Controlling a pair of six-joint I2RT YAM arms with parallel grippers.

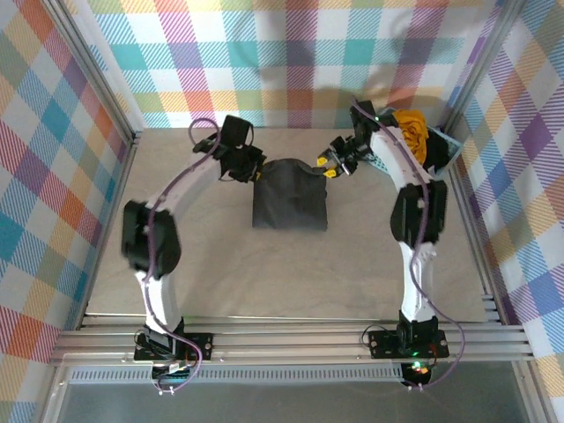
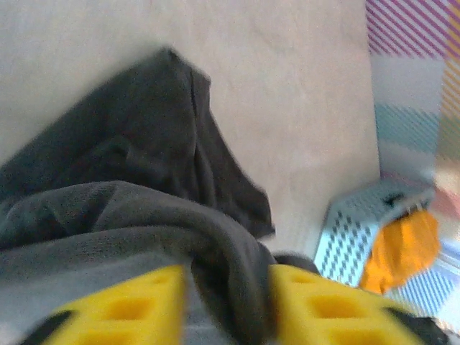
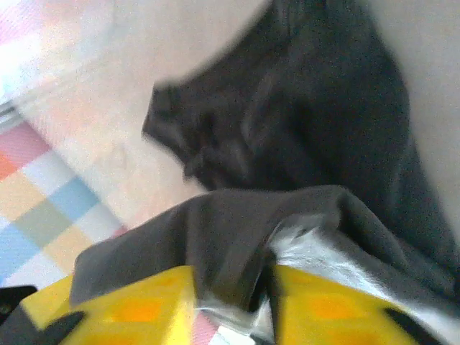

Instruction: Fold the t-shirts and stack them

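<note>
Beige bench (image 1: pixel 220 273), frame centre: folded charcoal cloth t-shirt (image 1: pixel 291 201), upper edge straddled by parted left gripper (image 1: pixel 256 173) and parted right gripper (image 1: pixel 330 168).

The table (image 1: pixel 220 264) — a pale beige, faintly mottled surface — is carrying two items. A dark charcoal t-shirt (image 1: pixel 291 198) is lying near the middle, toward the far side, folded to a roughly rectangular block. Its near edge is resting flat and straight, while its far edge is humping up in loose folds. A light blue lattice basket (image 2: pixel 348 230) is sitting in the far right corner, well apart from the shirt. Along its near edge the table is butting against aluminium rails (image 1: pixel 291 339).
</note>
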